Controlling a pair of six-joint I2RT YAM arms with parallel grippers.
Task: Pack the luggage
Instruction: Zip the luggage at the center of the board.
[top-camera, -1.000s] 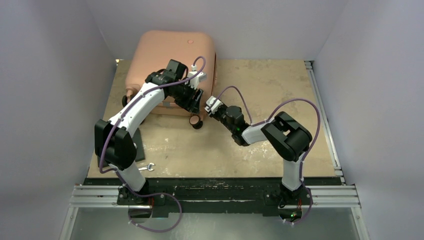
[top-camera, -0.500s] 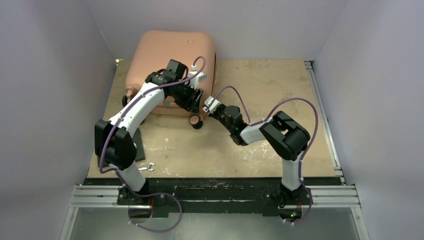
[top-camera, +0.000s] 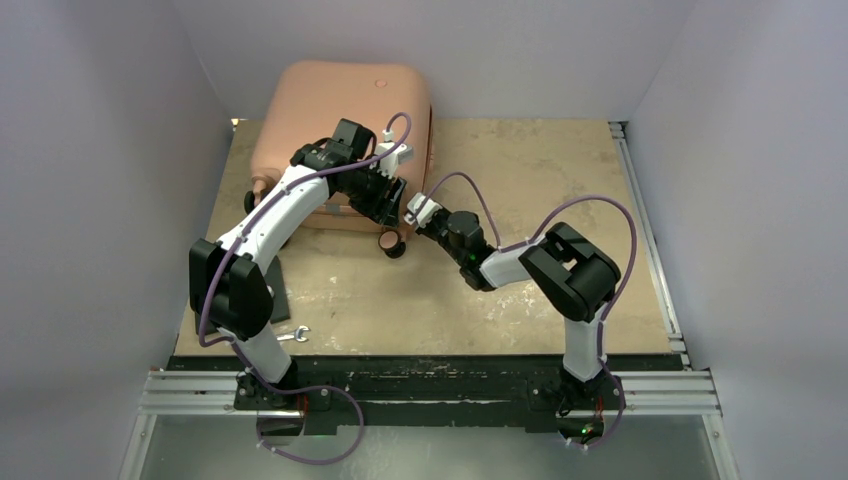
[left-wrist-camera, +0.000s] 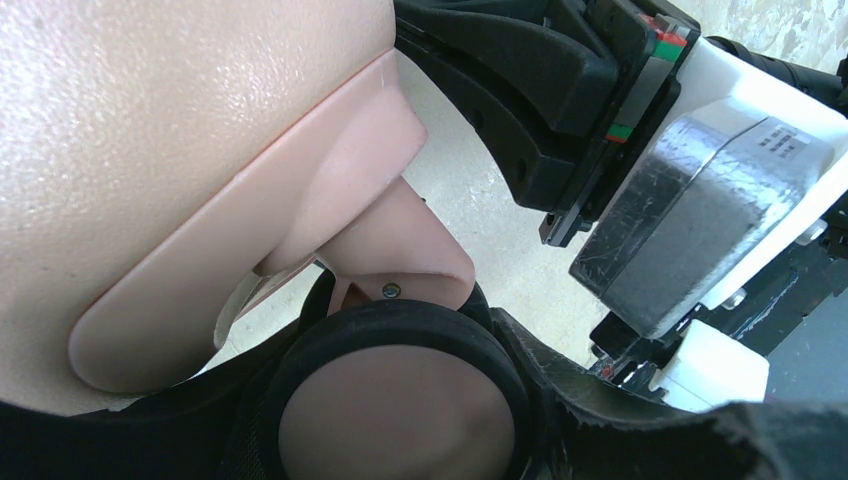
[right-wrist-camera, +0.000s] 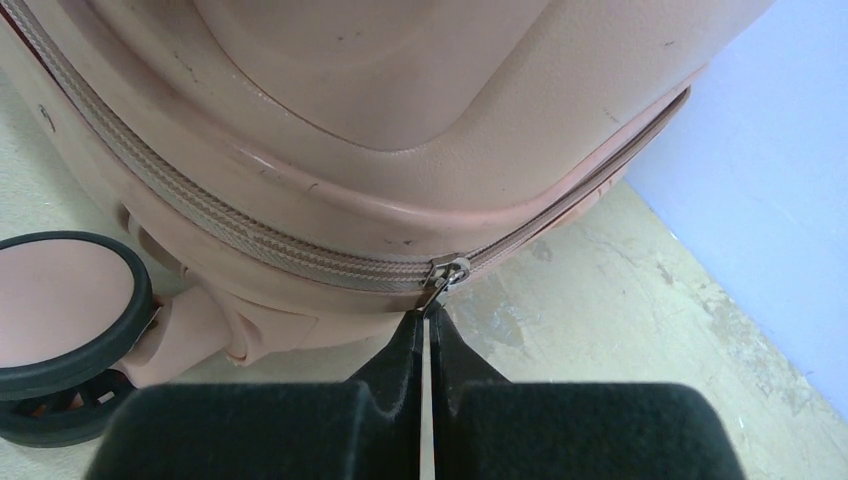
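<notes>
The salmon-pink luggage (top-camera: 340, 120) lies closed at the back of the table. In the right wrist view its zipper (right-wrist-camera: 250, 240) runs along the seam to a metal slider (right-wrist-camera: 452, 270). My right gripper (right-wrist-camera: 428, 318) is shut on the zipper pull at the luggage's near right corner; in the top view it (top-camera: 414, 210) sits just right of that corner. My left gripper (top-camera: 388, 222) is at the same corner, closed around a pink-and-black wheel (left-wrist-camera: 395, 400), with the fingers (left-wrist-camera: 570, 400) against the tyre. The right arm's wrist (left-wrist-camera: 700, 190) shows close beside it.
A second wheel (top-camera: 258, 190) sticks out at the luggage's left side. A flat black pad (top-camera: 278, 290) lies under the left arm, and a small metal piece (top-camera: 294, 335) lies near the front edge. Walls enclose the table; a rail (top-camera: 650, 240) runs along the right.
My right gripper has shifted a little left, towards the luggage corner, and closed on the zipper pull. The left arm and luggage have not visibly moved.
</notes>
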